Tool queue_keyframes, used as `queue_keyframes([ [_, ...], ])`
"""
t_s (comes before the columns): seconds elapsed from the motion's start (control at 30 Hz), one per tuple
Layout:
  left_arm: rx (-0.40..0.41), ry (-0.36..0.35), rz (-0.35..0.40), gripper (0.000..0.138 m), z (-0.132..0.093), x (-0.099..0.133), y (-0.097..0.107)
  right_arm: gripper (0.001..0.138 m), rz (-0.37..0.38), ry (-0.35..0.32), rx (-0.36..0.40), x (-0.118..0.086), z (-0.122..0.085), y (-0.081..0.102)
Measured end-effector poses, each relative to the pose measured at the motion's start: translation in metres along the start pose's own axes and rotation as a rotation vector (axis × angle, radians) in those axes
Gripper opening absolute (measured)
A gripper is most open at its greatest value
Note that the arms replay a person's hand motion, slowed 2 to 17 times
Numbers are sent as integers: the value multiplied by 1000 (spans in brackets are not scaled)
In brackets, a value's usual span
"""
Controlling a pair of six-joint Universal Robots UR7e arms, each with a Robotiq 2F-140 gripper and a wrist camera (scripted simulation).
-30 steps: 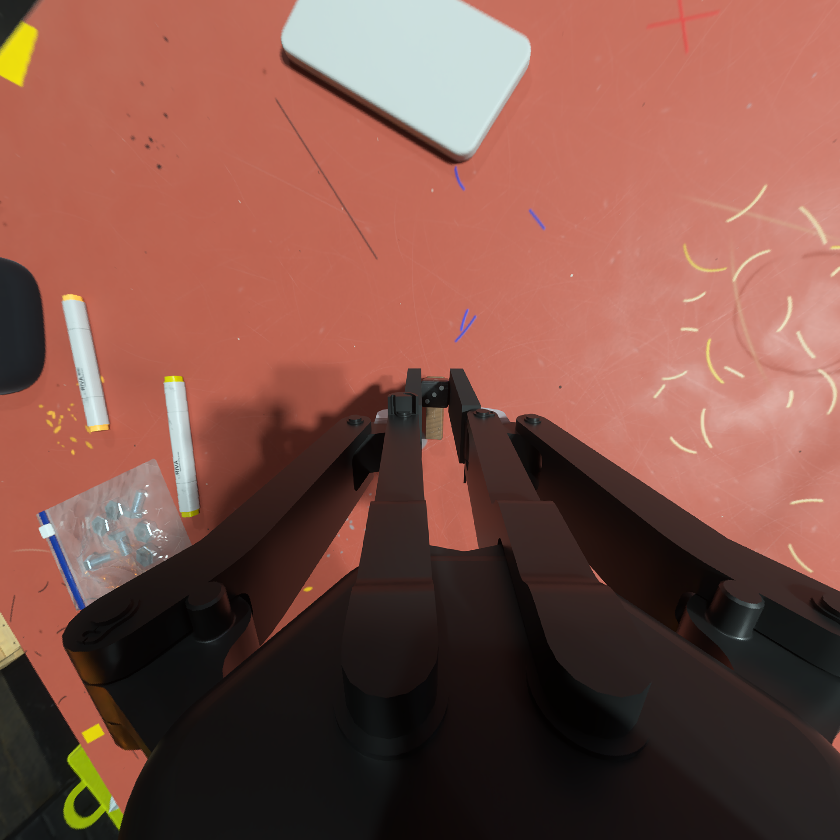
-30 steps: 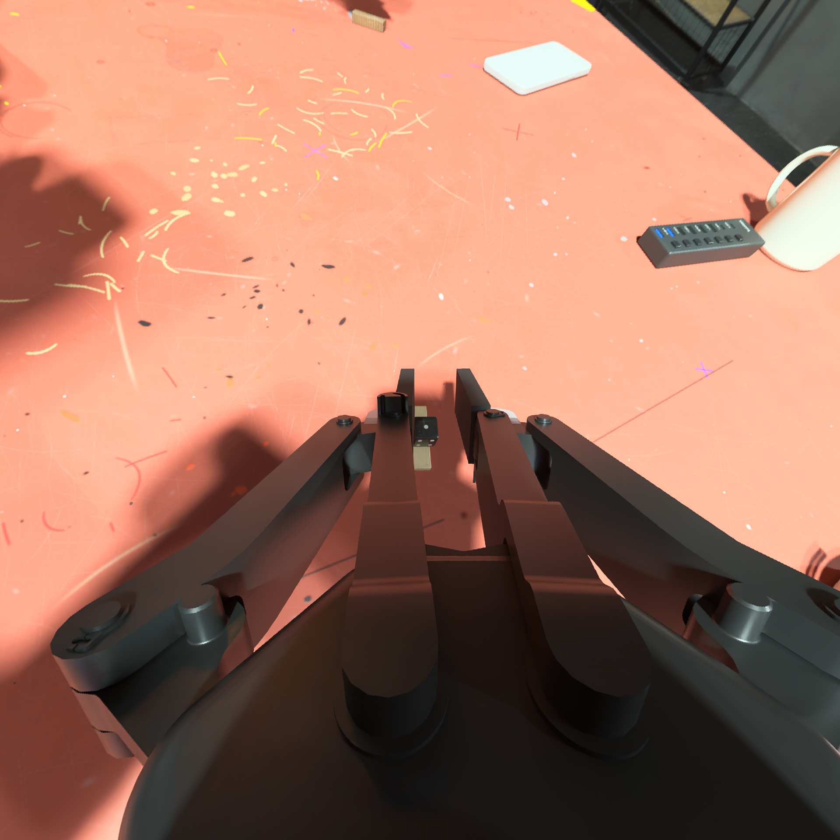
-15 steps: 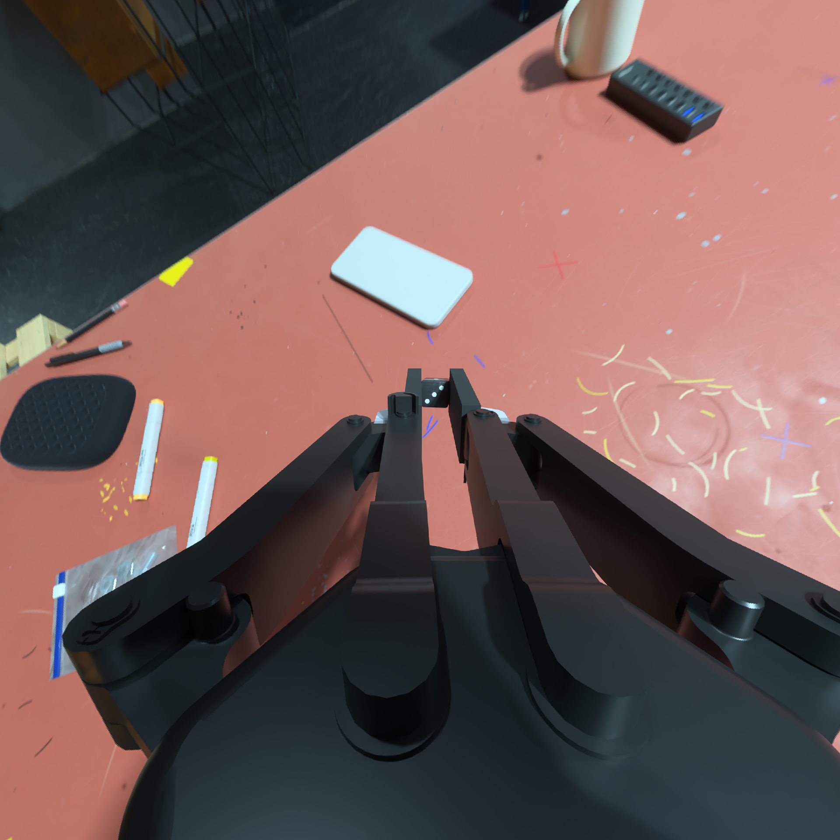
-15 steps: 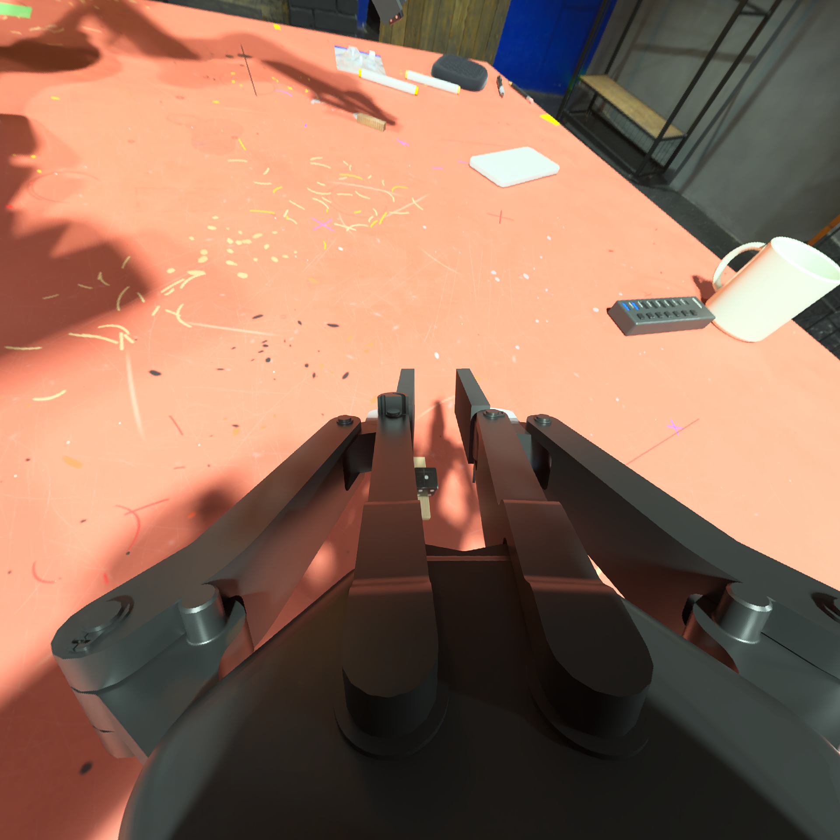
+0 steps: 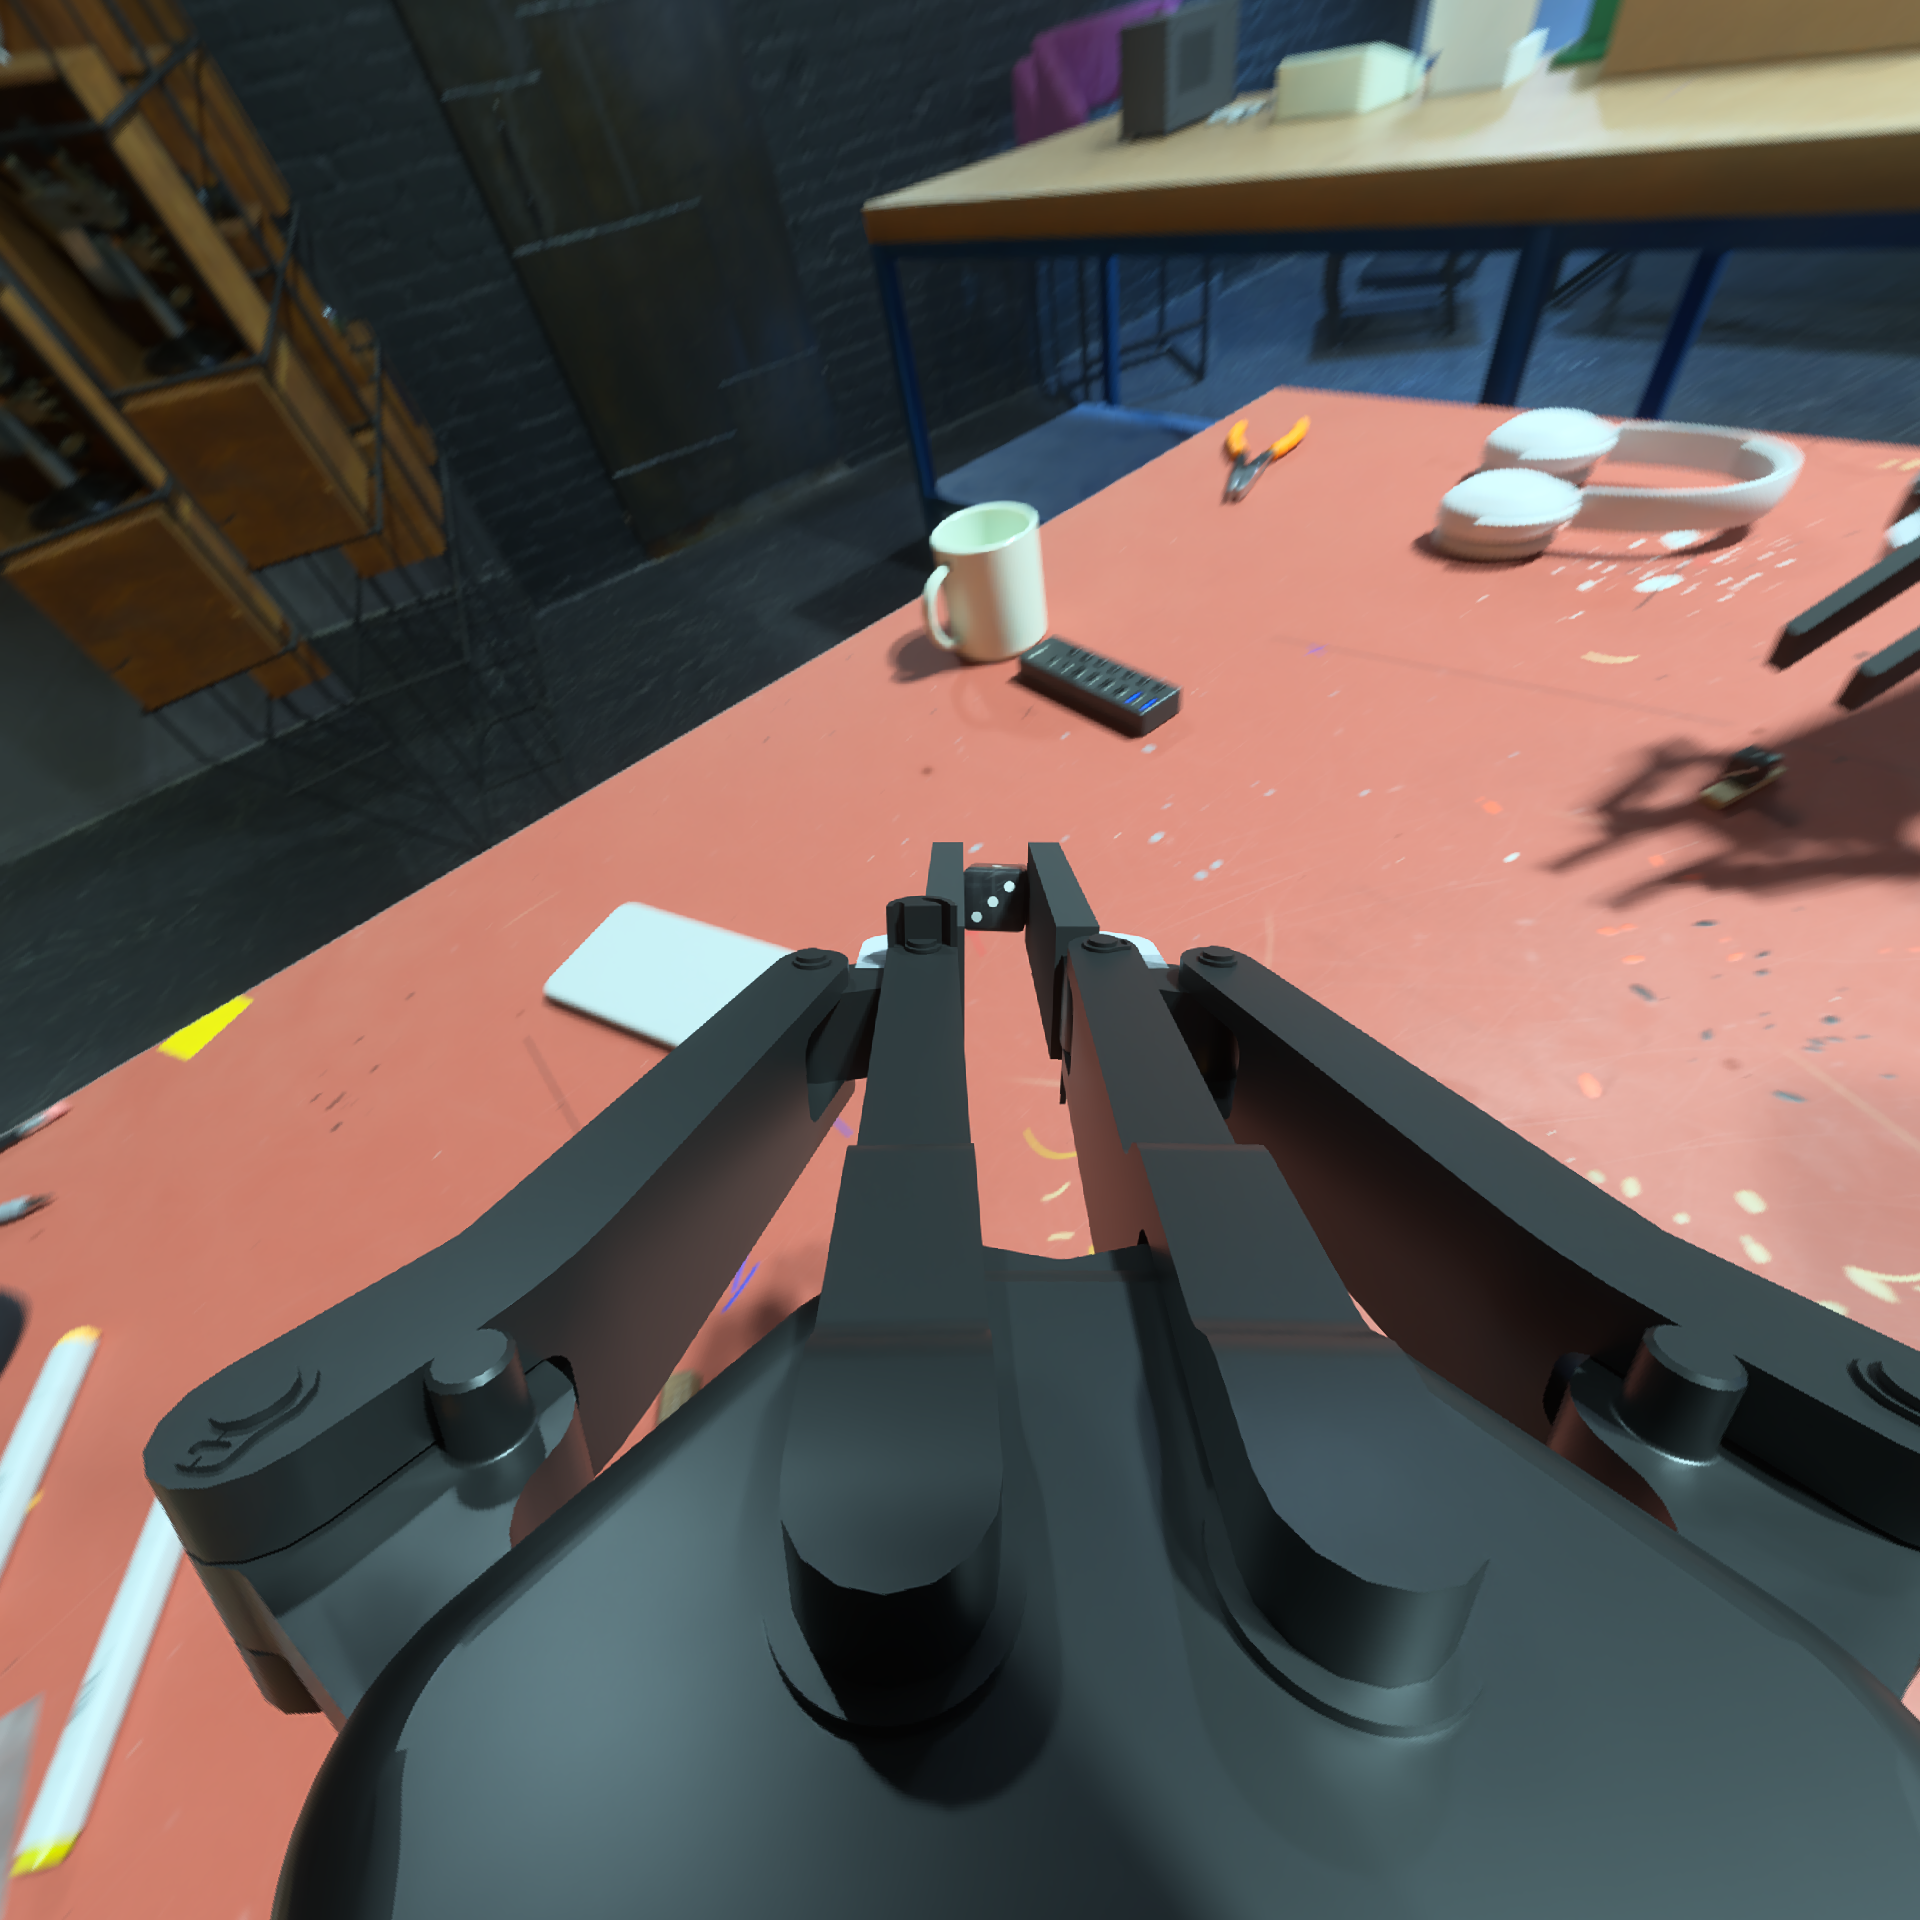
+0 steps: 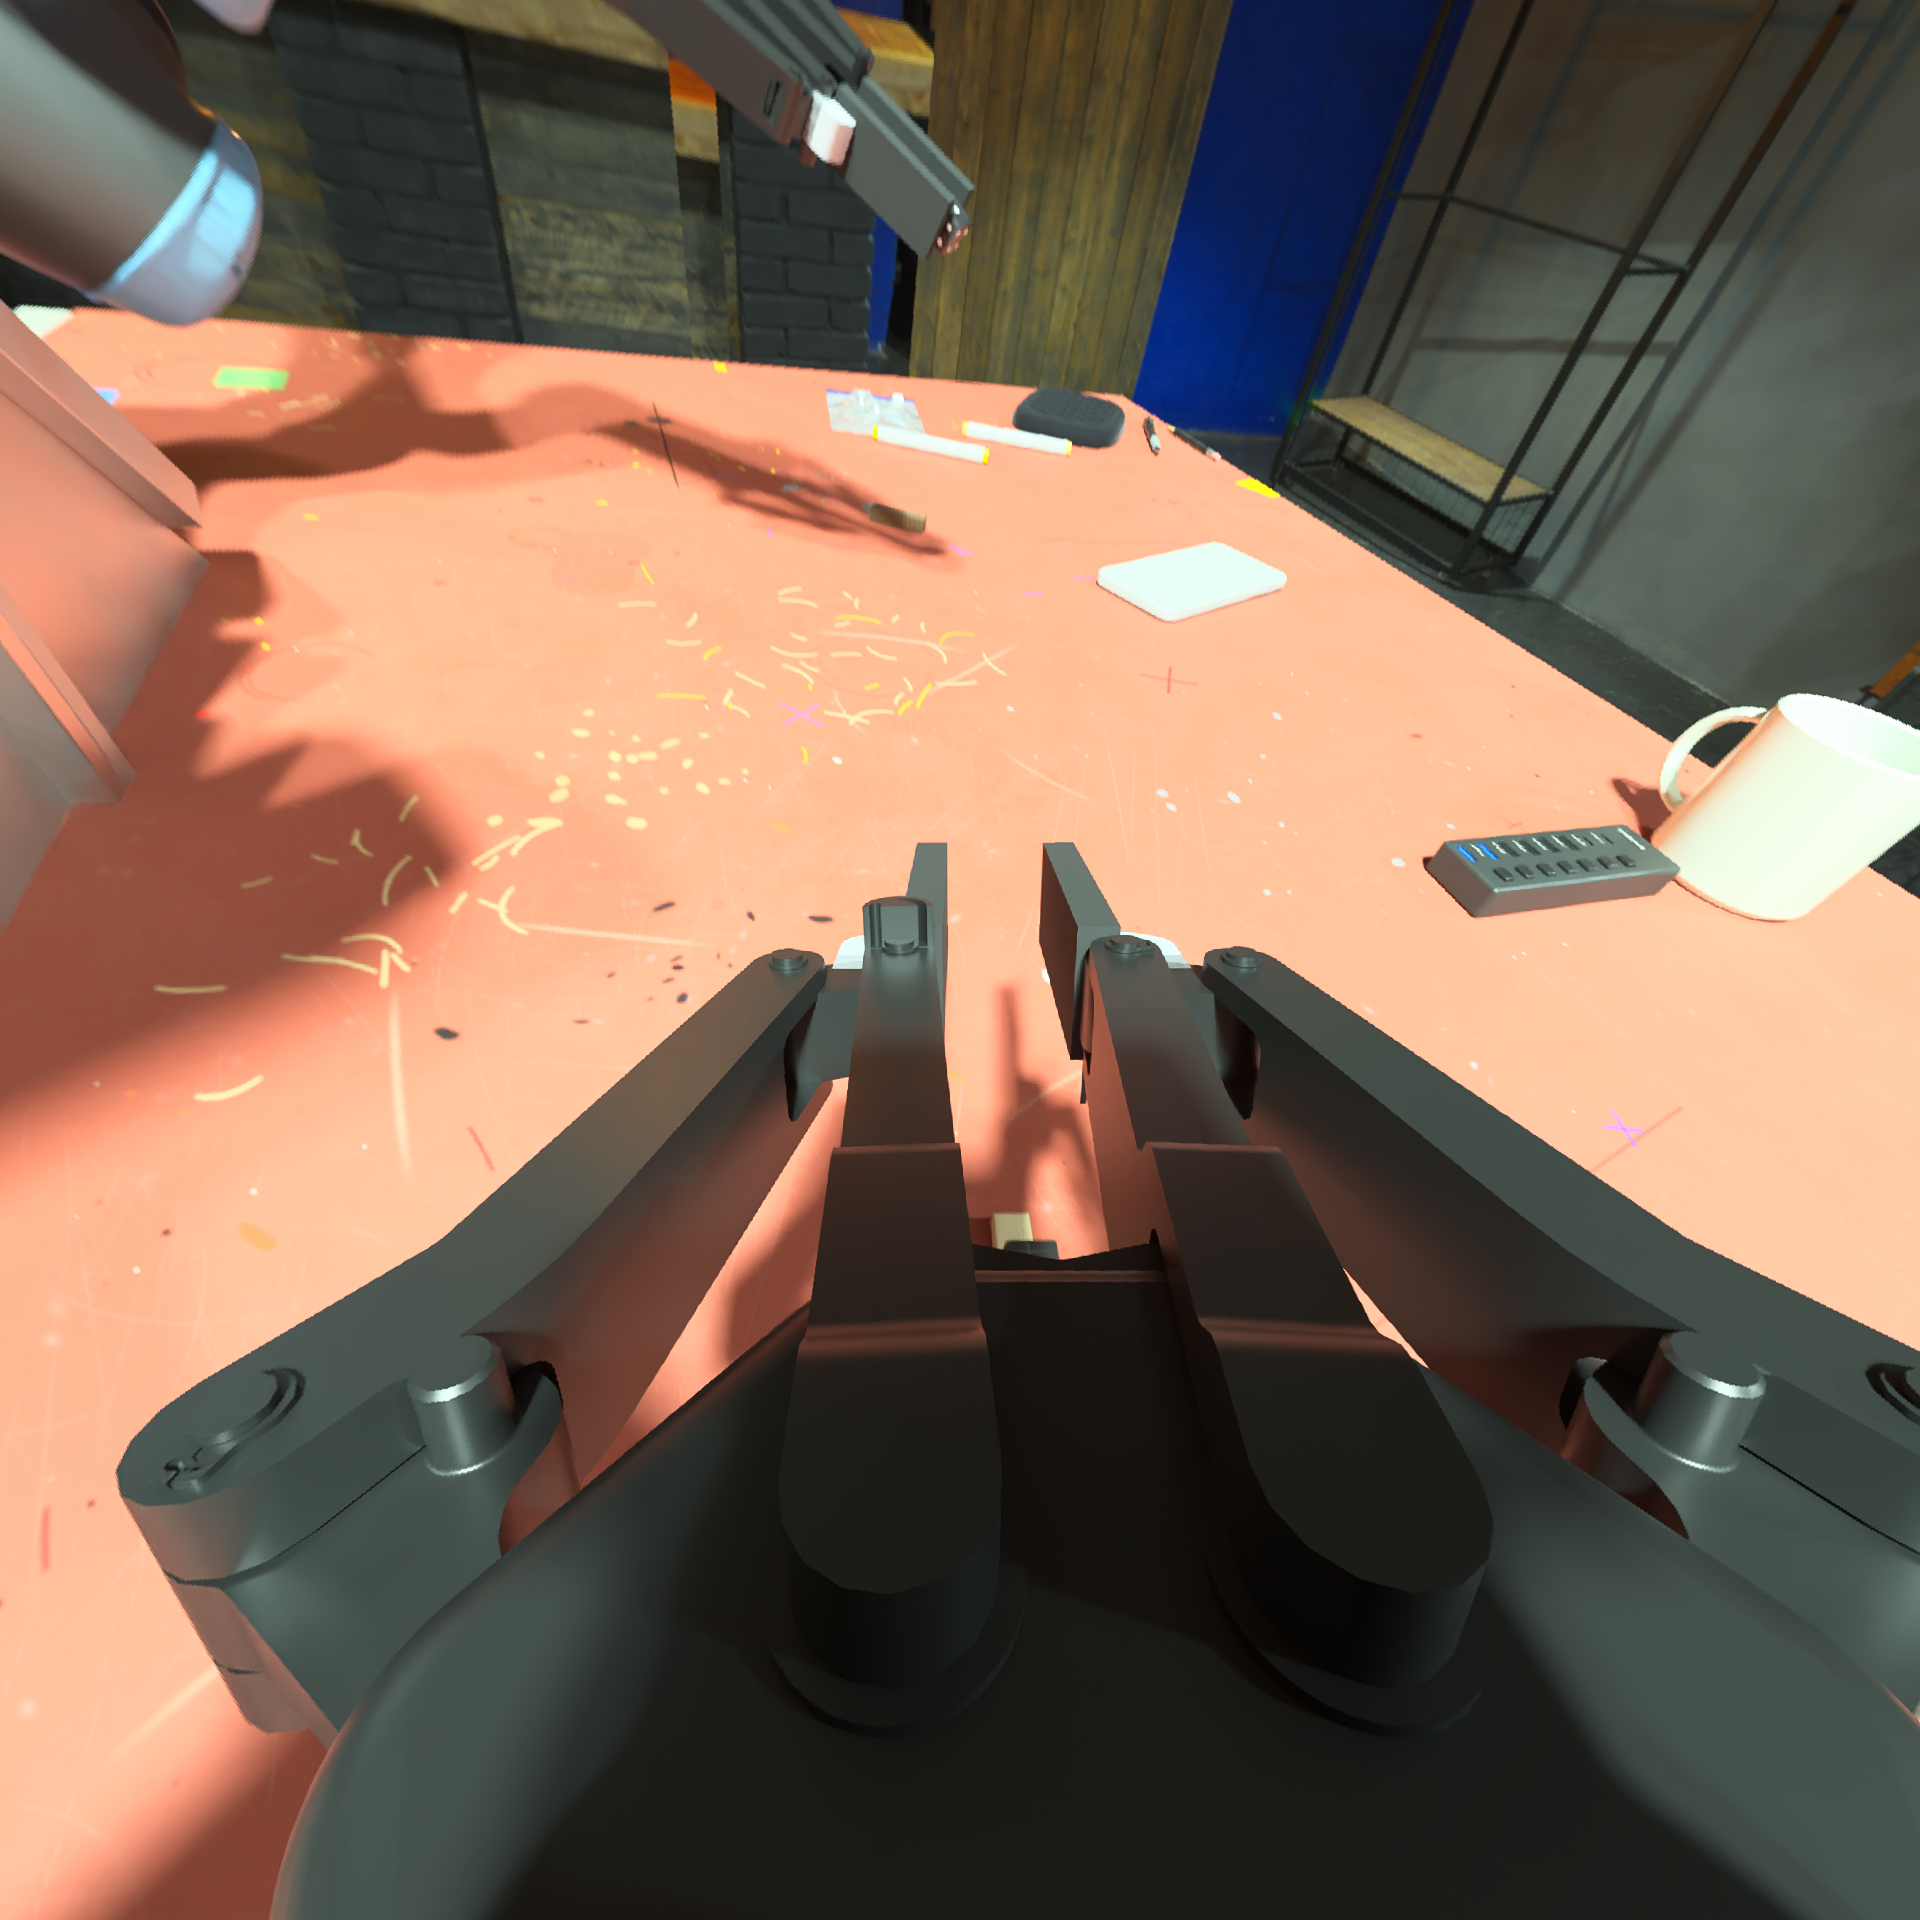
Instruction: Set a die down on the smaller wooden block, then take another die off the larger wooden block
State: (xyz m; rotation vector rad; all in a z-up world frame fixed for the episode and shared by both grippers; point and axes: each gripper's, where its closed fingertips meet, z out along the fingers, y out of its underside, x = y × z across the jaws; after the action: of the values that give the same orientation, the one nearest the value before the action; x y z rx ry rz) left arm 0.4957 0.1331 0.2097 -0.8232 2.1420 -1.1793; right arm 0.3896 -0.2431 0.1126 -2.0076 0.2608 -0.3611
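My left gripper (image 5: 992, 883) is shut on a black die (image 5: 992, 899) with white pips and holds it high above the red table. It also shows far off in the right wrist view (image 6: 940, 229). The larger wooden block (image 6: 899, 516) lies bare on the table in that arm's shadow. My right gripper (image 6: 992, 883) is open and empty, raised above the table. The smaller wooden block (image 6: 1013, 1229) peeks out between its fingers near the palm, with a dark die on it, mostly hidden. This block also shows in the left wrist view (image 5: 1745, 777).
A white mug (image 6: 1787, 805) and a grey hub (image 6: 1553, 868) stand at the right edge. A white pad (image 6: 1190, 580) lies mid-table. Markers (image 6: 935, 445), a bag and a black pad (image 6: 1070, 416) sit at the far edge. Headphones (image 5: 1600, 483) and pliers (image 5: 1262, 452) show only in the left wrist view.
My left gripper has lifted the die off the larger block and tilted up. My right gripper has risen and drawn back from the smaller block, leaving a die on it.
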Motion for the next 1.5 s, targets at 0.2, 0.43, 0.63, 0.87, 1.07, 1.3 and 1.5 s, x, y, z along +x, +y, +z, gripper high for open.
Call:
queue_keyframes([
  [0.2, 140, 130, 7, 16, 5, 53, -27, 24, 49, -39, 80, -7, 3, -19],
  [0.43, 292, 297, -14, 16, 14, 114, -51, 24, 118, -94, 167, -15, 6, -40],
  [0.63, 396, 446, -40, 16, 23, 164, -63, 25, 178, -141, 229, -20, 7, -56],
  [0.87, 459, 574, -59, 16, 39, 209, -68, 27, 263, -200, 289, -25, 8, -72],
  [1.07, 490, 647, -49, 16, 53, 240, -68, 30, 353, -257, 330, -28, 9, -83],
  [1.3, 514, 706, -31, 16, 67, 268, -68, 35, 470, -326, 351, -31, 12, -90],
  [1.5, 539, 745, -42, 16, 74, 283, -71, 37, 574, -373, 371, -31, 14, -93],
])
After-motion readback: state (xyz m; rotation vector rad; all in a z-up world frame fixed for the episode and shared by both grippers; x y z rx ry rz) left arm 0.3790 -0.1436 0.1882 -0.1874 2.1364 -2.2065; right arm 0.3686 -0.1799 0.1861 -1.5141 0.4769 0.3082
